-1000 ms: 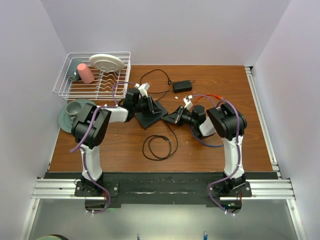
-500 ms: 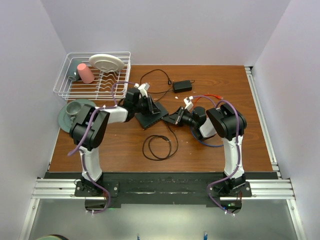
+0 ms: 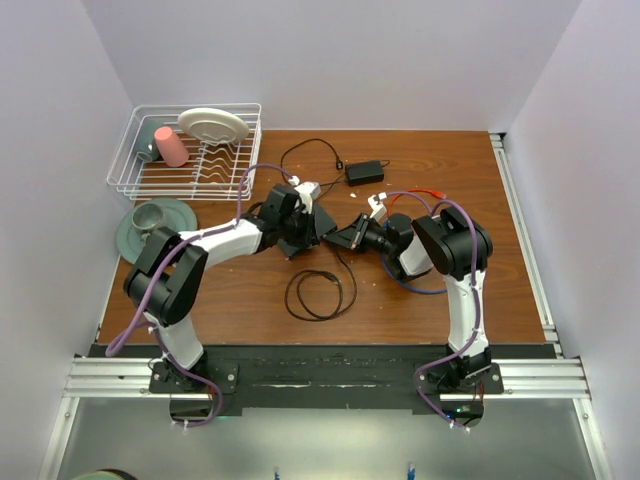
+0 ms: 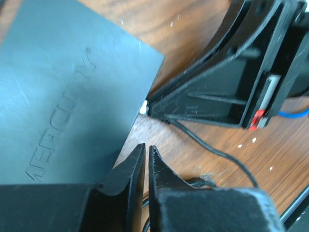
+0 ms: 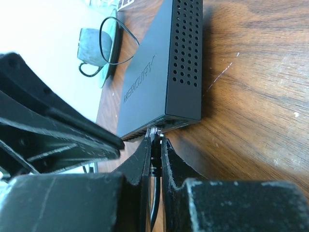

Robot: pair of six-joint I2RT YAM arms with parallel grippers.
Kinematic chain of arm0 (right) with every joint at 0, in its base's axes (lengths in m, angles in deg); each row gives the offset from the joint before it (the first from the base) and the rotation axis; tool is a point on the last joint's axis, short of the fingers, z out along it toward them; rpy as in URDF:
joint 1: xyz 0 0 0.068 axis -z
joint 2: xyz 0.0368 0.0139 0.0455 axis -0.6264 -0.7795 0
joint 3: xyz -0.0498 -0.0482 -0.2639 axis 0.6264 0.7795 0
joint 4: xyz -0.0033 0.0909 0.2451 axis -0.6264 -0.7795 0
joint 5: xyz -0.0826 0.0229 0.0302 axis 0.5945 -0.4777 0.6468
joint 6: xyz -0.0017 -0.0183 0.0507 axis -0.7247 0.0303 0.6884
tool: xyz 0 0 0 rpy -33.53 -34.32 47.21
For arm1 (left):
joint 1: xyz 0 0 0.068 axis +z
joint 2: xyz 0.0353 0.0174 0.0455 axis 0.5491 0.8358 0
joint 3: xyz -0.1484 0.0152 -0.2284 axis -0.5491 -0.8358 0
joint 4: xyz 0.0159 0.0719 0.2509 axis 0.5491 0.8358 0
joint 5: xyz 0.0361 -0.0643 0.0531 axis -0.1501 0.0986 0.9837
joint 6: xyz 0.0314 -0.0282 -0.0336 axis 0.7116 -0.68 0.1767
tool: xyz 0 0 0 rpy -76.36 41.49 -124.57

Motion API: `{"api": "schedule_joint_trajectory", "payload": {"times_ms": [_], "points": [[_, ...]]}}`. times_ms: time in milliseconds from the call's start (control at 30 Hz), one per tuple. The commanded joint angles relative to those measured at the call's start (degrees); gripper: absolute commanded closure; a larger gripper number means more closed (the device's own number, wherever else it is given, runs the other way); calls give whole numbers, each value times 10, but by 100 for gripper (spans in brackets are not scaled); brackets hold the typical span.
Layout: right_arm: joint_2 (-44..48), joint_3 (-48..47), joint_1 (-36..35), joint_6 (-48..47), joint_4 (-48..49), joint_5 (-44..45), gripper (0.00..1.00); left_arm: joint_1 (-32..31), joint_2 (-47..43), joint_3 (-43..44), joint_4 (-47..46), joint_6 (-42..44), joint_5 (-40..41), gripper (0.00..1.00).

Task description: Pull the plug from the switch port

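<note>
The switch [image 5: 169, 63] lies flat mid-table, with the plug [image 5: 153, 131] in its right edge. The right claw [image 5: 155, 145] is clamped on the plug at the port. The left claw [image 4: 147, 154], almost closed and empty, sits by the switch's edge. Whether it presses down is unclear; unpinned, the box could drag along with the pull. The table [image 3: 450, 160] is scuffed brown wood, between plain white walls [image 3: 350, 60].

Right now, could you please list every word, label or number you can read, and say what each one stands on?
"MERCURY": embossed on the flat top of the switch, clear in the right wrist view.
"MERCURY": the same embossing in the left wrist view, with the later letters faint.
Top external view: nothing is large enough to read.
</note>
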Motion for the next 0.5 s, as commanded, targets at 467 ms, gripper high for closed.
{"api": "schedule_joint_trajectory", "payload": {"times_ms": [467], "points": [[-38,39,-12,-17,-138,-20,100,-4,106,93,36,15,31,92]]}}
